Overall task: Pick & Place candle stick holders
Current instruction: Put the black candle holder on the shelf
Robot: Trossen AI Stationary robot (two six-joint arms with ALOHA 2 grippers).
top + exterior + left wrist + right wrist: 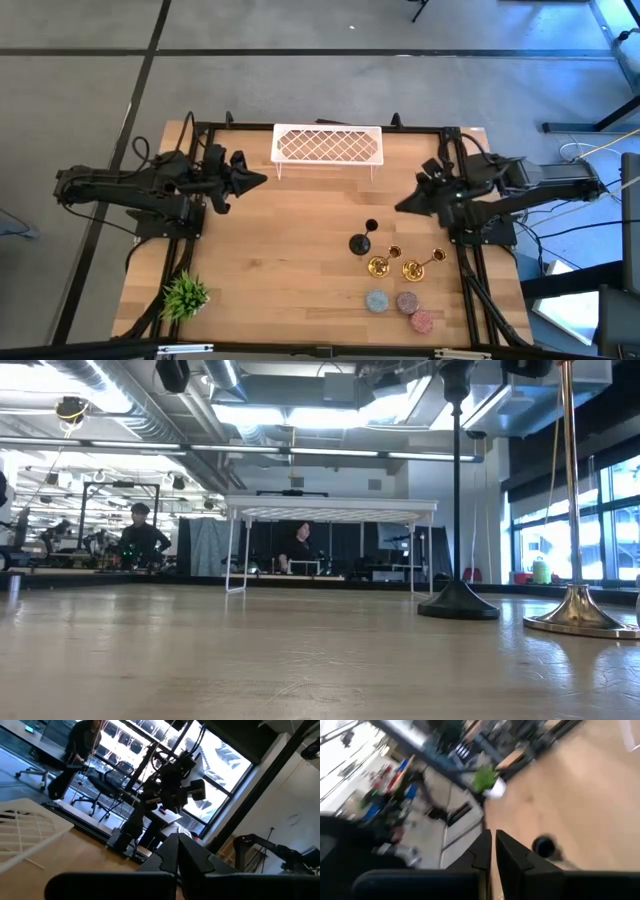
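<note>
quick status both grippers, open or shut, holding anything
Left gripper: shut, empty, raised near the white wire rack.
Right gripper: shut, empty, raised near the black candle stick holder.

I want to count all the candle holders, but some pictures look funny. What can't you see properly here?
- Low view: second gold holder absent; the gold holder and black holder lose their cups to the top edge.
- Right wrist view: motion blur smears the plant and a black cup.
- High view: three small round discs too small to identify.
</note>
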